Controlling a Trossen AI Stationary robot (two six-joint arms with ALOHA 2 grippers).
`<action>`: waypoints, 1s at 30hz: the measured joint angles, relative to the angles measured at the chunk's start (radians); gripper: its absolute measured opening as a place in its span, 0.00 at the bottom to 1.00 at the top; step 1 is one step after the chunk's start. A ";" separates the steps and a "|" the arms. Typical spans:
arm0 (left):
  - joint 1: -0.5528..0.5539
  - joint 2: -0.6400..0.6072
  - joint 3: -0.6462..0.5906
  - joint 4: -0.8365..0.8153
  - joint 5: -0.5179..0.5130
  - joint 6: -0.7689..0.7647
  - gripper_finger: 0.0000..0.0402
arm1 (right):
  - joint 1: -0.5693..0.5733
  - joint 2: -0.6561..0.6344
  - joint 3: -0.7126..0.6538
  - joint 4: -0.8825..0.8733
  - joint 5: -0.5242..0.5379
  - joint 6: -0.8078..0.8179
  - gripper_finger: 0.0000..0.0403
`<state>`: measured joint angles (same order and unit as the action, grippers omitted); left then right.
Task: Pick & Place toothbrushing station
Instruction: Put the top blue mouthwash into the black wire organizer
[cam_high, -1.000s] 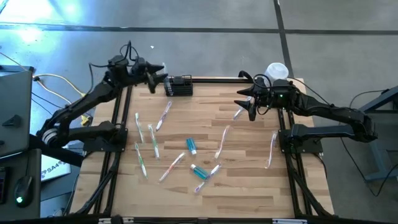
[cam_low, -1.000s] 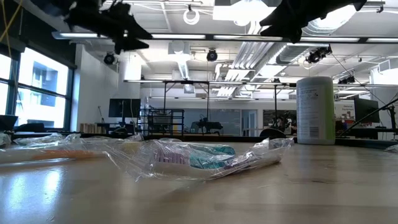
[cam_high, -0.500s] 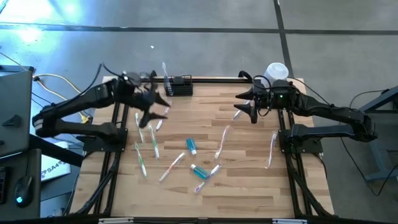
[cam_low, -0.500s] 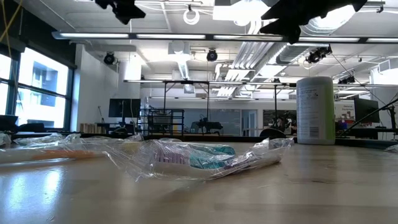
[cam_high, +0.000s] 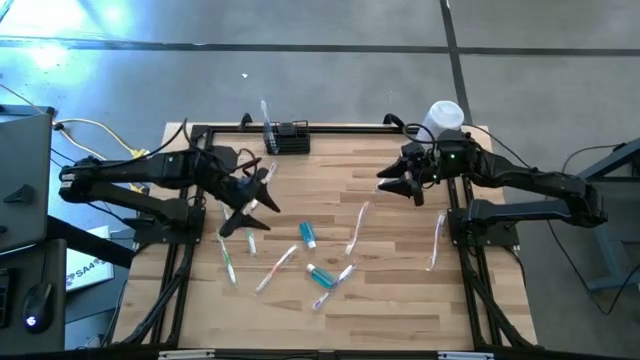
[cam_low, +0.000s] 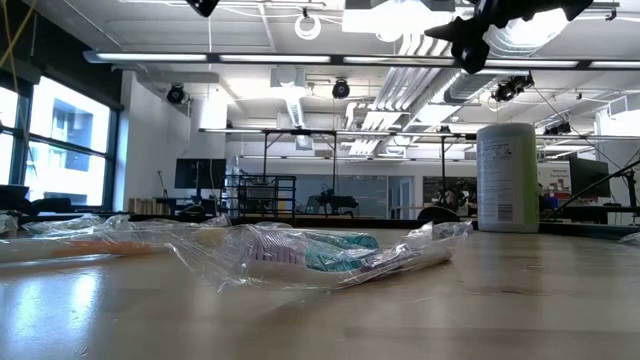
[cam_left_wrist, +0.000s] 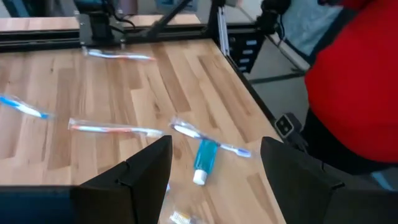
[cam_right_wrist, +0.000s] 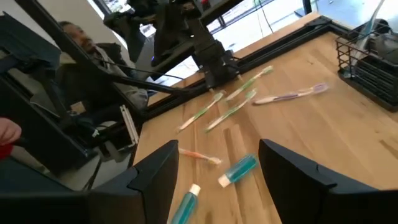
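The black rack (cam_high: 288, 137) stands at the table's far edge with one toothbrush (cam_high: 265, 112) upright in its left end; the right wrist view shows it too (cam_right_wrist: 372, 61). My left gripper (cam_high: 253, 200) hangs open and empty over the loose toothbrushes (cam_high: 228, 262) at the table's left, well to the near side of the rack. In its wrist view (cam_left_wrist: 214, 180) the fingers frame a toothpaste tube (cam_left_wrist: 204, 163). My right gripper (cam_high: 393, 183) is open and empty above the table's far right, with a wrapped toothbrush (cam_high: 357, 228) to its near side; its wrist view (cam_right_wrist: 217, 180) shows nothing between the fingers.
Several wrapped toothbrushes and two teal toothpaste tubes (cam_high: 308, 234) (cam_high: 320, 276) lie scattered over the middle of the table. A tall white cylinder (cam_high: 445, 115) stands at the far right corner. A person in red (cam_left_wrist: 360, 81) is beyond the table's edge.
My left gripper has drawn back from the rack toward the table's near edge and down over the loose toothbrushes at the left, open. A toothbrush now stands upright in the rack's left end. My right gripper has turned slightly in place.
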<state>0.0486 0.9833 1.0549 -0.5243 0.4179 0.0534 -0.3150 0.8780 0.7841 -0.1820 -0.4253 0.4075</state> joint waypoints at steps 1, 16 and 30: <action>0.001 0.003 0.001 0.003 -0.002 -0.010 0.61 | 0.010 0.000 0.000 -0.002 0.006 0.005 0.53; 0.003 0.032 0.000 0.018 -0.020 0.009 0.61 | 0.163 0.000 0.000 -0.002 0.289 0.065 0.53; 0.003 0.034 0.000 0.021 -0.141 0.044 0.61 | 0.252 0.000 0.000 -0.001 0.532 0.177 0.53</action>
<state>0.0518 1.0172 1.0546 -0.5034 0.2765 0.0977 -0.0626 0.8783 0.7841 -0.1833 0.1062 0.5849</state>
